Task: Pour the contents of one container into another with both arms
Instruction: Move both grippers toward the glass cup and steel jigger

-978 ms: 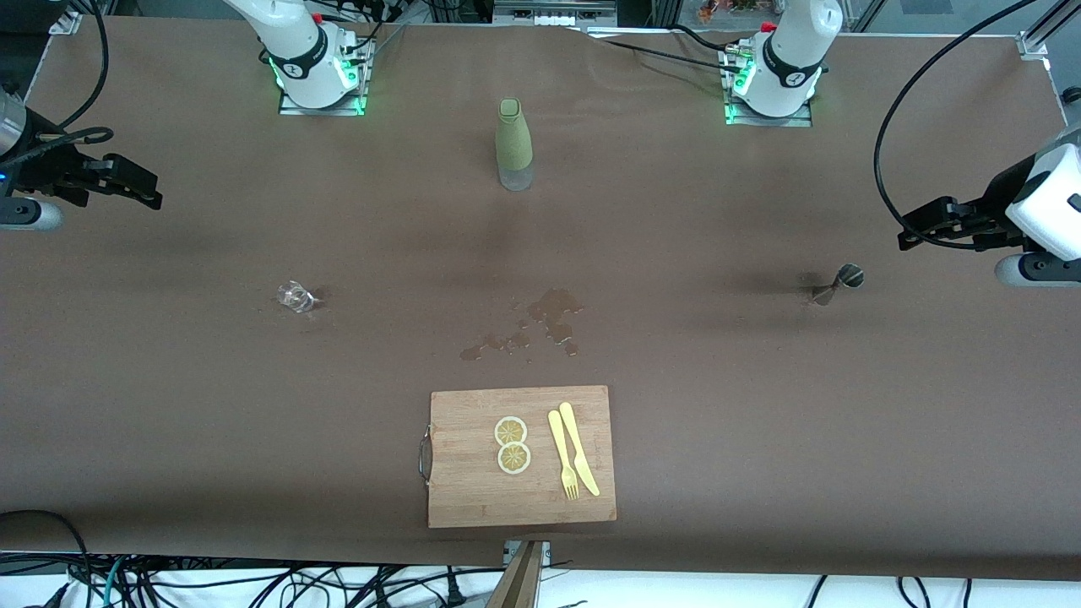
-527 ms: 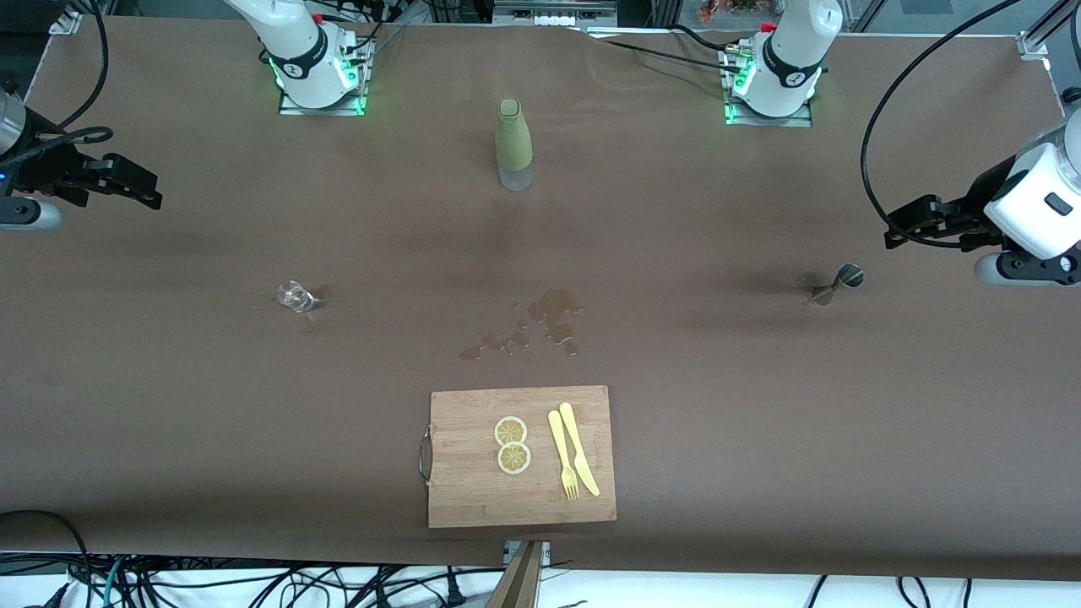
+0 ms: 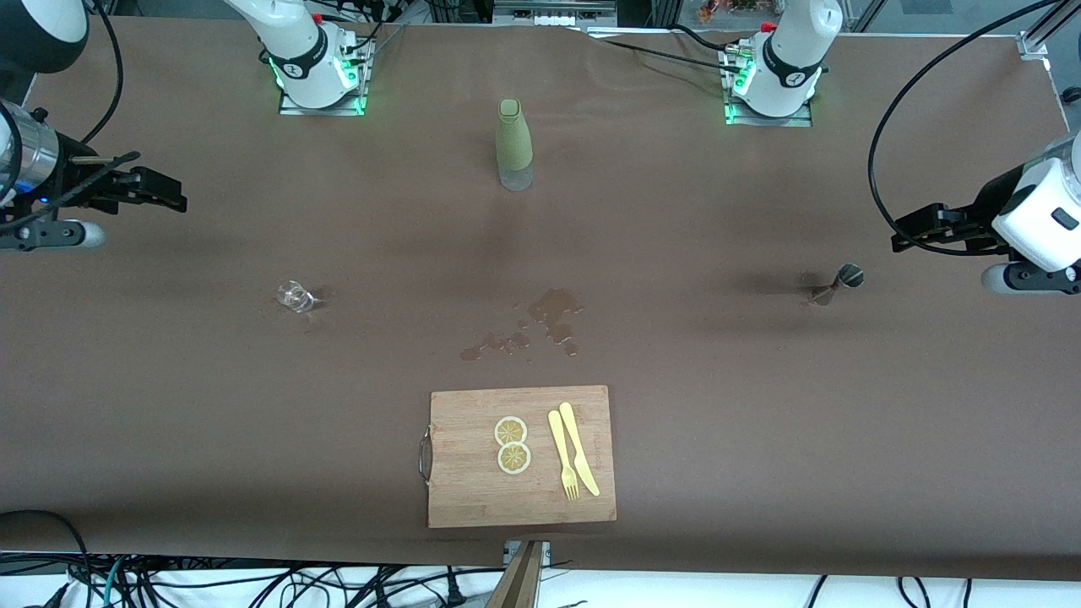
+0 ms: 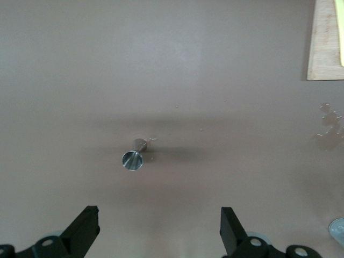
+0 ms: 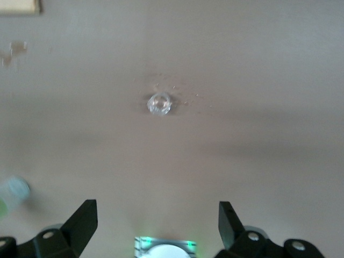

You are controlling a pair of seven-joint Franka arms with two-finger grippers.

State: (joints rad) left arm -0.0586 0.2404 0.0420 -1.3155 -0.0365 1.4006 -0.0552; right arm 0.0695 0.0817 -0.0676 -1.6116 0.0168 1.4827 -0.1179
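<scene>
Jigger [image 3: 836, 285]: silver, hourglass-shaped, upright on the desk [image 3: 760, 405] toward the left arm's end; in the left wrist view it sits ahead of the jaws and roughly between their lines, mouth up, so it is placed ready for a straight approach.
Shot glass [image 3: 296, 296]: clear, upright on the desk toward the right arm's end; in the right wrist view centred ahead of the jaws, well apart from them.
Left gripper [image 4: 161, 228]: jaws spread wide, holding nothing, high over bare desk, well apart from the jigger.
Right gripper [image 5: 156, 223]: jaws spread wide, empty, over the desk well apart from the shot glass.
Stage, judged: neither vessel is grasped yet; pouring not begun.
Spill [image 3: 540, 325]: wet patch on the desk between the two vessels.
Olive-green bottle [image 3: 513, 143]: upright, untouched.
Cutting board [image 3: 473, 490]: carries lemon slices, fork, knife.
</scene>
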